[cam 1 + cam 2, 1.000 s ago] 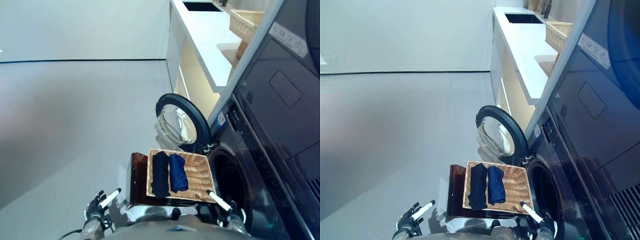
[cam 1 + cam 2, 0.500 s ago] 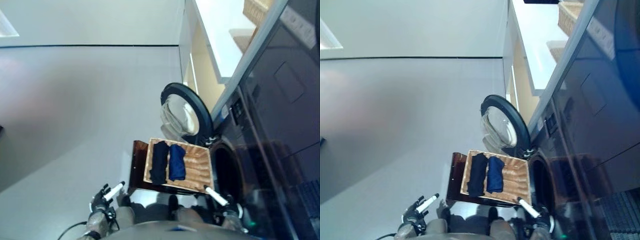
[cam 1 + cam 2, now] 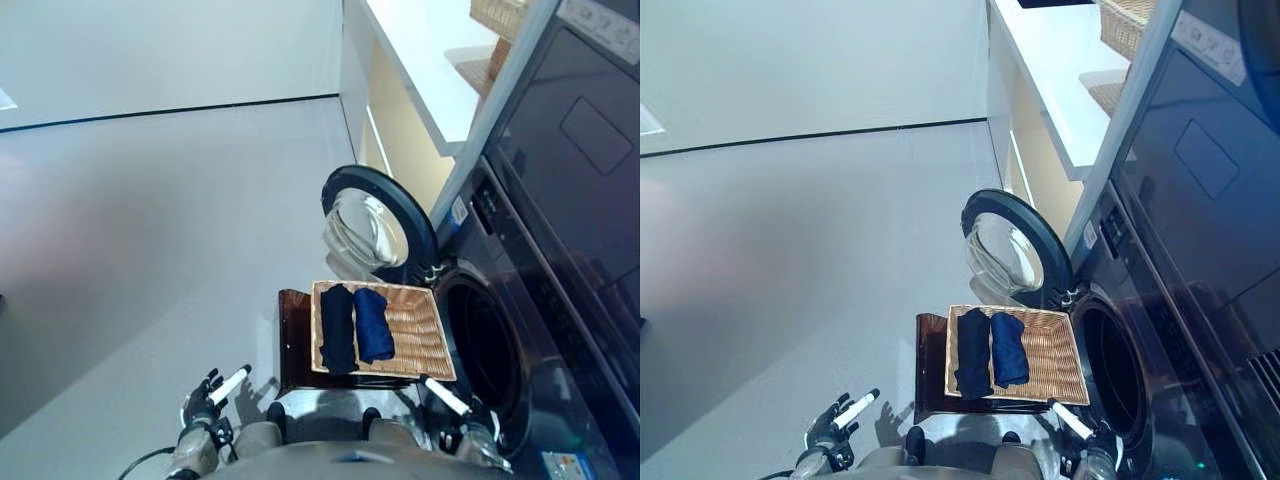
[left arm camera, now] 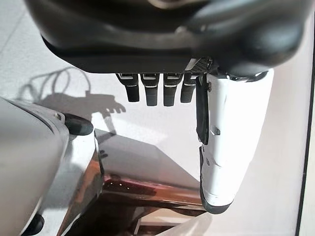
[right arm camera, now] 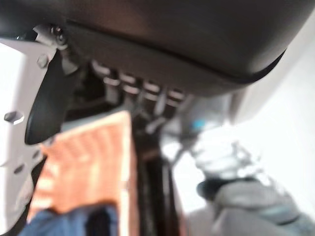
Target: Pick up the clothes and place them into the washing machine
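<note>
Where the wicker basket sits, two dark clothes lie inside.

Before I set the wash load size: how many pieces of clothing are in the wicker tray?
2. A black folded garment lies on the tray's left side, and a navy folded garment lies beside it. The rest of the wicker tray is bare; nothing looks hidden underneath.

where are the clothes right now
The two folded dark clothes lie side by side in the left half of the wicker tray, beside the washing machine's open drum.
</note>
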Robot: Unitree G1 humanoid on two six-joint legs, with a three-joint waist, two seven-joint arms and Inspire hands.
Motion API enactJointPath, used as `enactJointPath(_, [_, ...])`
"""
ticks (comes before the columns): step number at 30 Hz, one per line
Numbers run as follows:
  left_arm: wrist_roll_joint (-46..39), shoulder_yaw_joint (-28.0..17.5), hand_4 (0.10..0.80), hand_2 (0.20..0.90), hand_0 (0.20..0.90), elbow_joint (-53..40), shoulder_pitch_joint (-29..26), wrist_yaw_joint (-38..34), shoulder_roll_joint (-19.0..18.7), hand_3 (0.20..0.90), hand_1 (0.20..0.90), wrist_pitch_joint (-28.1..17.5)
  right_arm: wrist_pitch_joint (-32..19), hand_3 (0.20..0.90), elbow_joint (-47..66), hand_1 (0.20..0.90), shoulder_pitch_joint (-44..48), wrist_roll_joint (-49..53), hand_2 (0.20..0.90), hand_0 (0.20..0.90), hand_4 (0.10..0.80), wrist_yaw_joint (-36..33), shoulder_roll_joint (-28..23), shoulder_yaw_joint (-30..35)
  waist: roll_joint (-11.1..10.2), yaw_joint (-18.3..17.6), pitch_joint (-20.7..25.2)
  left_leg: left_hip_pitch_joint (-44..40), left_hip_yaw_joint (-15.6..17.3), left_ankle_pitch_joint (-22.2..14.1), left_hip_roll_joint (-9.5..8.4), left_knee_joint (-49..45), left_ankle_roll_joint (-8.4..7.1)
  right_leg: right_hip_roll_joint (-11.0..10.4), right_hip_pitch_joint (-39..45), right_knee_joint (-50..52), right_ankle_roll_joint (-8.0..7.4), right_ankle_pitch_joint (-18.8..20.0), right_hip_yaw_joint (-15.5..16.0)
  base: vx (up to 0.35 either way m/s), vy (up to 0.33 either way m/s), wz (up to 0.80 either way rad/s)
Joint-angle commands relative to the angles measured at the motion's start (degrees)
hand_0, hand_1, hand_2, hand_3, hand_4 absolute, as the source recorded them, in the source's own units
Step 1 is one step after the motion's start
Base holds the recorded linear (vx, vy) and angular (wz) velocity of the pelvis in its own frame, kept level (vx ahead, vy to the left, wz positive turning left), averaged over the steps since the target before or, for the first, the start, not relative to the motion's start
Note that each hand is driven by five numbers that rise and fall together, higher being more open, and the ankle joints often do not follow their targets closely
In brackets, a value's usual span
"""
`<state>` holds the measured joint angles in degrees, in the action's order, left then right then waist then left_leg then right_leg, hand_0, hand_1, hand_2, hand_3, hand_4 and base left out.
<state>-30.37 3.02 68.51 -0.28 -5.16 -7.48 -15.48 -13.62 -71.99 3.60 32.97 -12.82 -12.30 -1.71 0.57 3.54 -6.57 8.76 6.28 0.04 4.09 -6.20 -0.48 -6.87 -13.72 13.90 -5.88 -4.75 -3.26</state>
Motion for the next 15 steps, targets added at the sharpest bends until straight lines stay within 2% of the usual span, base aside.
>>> enactJointPath(1, [-1.5, -0.7, 0.800, 0.900, 0.900, -6.7, -3.2, -1.2, -4.4, 0.900, 0.900, -4.8, -2.6, 0.900, 6.7, 0.900, 7.7, -4.0, 0.900, 0.900, 0.800, -2.0, -2.5, -1.4, -2.2, 1.8, -4.0, 7.3, -1.7, 4.5, 1.08, -2.7, -3.83, -5.2, 8.9, -9.9, -3.52, 7.1, -0.1, -0.244, 0.025, -0.40])
enactJointPath(4, [-2.3, 0.5, 0.800, 0.900, 0.900, -9.9, -4.1, -1.5, -5.3, 0.900, 0.900, -5.3, -2.1, 0.900, 8.1, 0.900, 12.0, -8.0, 0.900, 0.900, 0.800, -3.8, -3.9, -4.1, -2.7, 3.0, -6.5, 12.4, -1.3, 4.6, 1.14, -4.5, -3.83, -5.5, 4.7, -10.6, -4.14, 9.3, 1.0, -0.186, -0.007, -0.15])
enactJointPath(8, [-2.9, 1.8, 0.800, 0.900, 0.900, -13.0, -4.4, -1.9, -5.6, 0.900, 0.900, -5.9, -1.7, 0.900, 9.8, 0.900, 17.2, -11.2, 0.900, 0.900, 0.800, -6.3, -6.1, -6.4, -2.9, 3.6, -7.9, 15.1, -1.7, 6.5, 0.95, -2.1, -4.38, -5.8, 2.0, -13.0, -4.45, 11.4, 3.0, -0.067, -0.001, 0.06])
enactJointPath(12, [-3.3, 3.5, 0.800, 0.900, 0.900, -17.7, -3.9, -2.2, -5.9, 0.900, 0.900, -6.1, -1.5, 0.900, 11.1, 0.900, 23.0, -12.6, 0.900, 0.900, 0.800, -8.5, -9.9, -7.3, -2.7, 4.0, -9.6, 18.4, -2.0, 8.1, 0.59, -0.6, -5.26, -6.3, -0.9, -13.7, -4.74, 12.6, 4.2, -0.085, 0.008, 0.17])
enactJointPath(15, [-3.4, 4.7, 0.800, 0.900, 0.900, -21.4, -2.7, -2.1, -6.3, 0.900, 0.900, -6.0, -0.8, 0.900, 9.5, 0.900, 27.6, -14.0, 0.900, 0.900, 0.800, -9.5, -13.9, -7.6, -2.0, 4.3, -11.0, 21.1, -2.5, 8.0, 0.14, -1.8, -5.50, -6.7, -2.9, -13.0, -4.88, 12.8, 4.7, -0.078, 0.022, 0.22])
